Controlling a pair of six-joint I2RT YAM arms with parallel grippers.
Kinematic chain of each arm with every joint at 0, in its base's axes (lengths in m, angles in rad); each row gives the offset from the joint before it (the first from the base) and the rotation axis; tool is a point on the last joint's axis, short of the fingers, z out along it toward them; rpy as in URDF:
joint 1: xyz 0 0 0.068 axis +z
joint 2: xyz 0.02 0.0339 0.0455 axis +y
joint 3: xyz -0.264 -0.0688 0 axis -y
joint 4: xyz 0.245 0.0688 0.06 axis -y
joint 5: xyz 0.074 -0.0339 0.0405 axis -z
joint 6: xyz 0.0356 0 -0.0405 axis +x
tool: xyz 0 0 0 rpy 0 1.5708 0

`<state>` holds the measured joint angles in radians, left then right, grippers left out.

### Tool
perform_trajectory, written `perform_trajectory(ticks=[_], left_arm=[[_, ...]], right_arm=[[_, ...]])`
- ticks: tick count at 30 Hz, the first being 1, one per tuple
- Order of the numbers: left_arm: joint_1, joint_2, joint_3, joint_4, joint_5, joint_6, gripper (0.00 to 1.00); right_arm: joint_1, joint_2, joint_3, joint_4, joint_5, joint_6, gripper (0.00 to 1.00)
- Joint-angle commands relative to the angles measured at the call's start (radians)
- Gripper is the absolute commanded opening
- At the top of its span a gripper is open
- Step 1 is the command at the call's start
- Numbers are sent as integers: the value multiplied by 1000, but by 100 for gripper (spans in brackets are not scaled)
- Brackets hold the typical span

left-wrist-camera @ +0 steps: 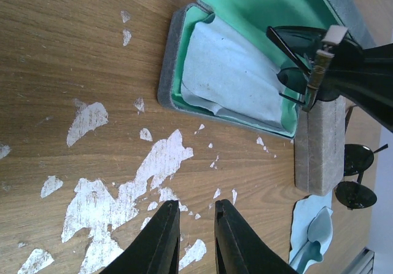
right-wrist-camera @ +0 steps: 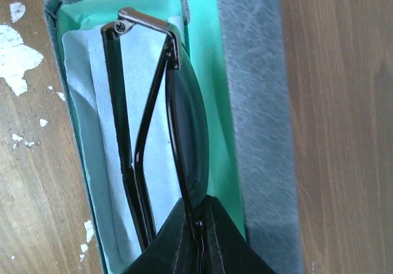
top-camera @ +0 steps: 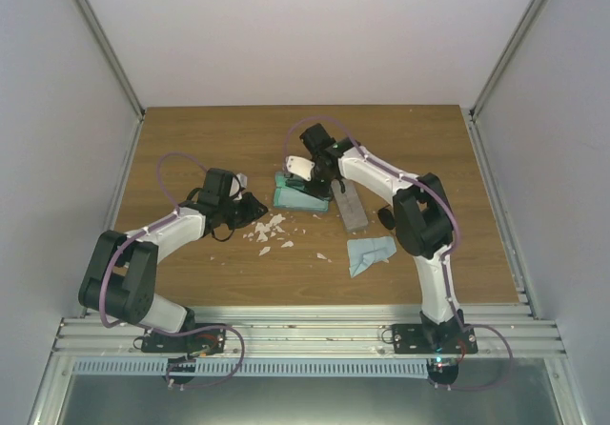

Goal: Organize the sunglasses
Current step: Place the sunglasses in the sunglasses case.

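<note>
My right gripper (right-wrist-camera: 199, 215) is shut on one folded pair of sunglasses (right-wrist-camera: 184, 120) with a thin dark frame. It holds them just above the light-blue cloth (right-wrist-camera: 104, 133) that lies in an open grey case with green lining (right-wrist-camera: 215, 71). The same case (top-camera: 297, 194) and right gripper (top-camera: 307, 171) show in the top view. A second pair with dark round lenses (left-wrist-camera: 356, 176) lies on the table beyond a closed grey case (left-wrist-camera: 319, 145). My left gripper (left-wrist-camera: 196, 215) is open and empty, low over the table to the left of the open case (left-wrist-camera: 172, 59).
A loose light-blue cloth (top-camera: 370, 253) lies at the front right, near the right arm. The wooden table (top-camera: 210, 139) has white worn patches (top-camera: 267, 230) under the left gripper. Grey walls enclose the table on three sides.
</note>
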<state>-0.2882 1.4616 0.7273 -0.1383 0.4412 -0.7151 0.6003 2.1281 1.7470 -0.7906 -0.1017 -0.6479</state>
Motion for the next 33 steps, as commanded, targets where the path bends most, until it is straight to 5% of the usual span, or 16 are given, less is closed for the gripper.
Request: perform_trajectory(ticks=[1,22,33], left_arm=[[-7,9,-5,28,8,3,19],[-8,14,-10,22,0,16,19],[-7,16,-8,23,3,16,20]], right_arm=[[34,32,-25,53,99,57,5],[91,28,-98,124,173,144,20],[95,-99,-181,153,131,169,51]])
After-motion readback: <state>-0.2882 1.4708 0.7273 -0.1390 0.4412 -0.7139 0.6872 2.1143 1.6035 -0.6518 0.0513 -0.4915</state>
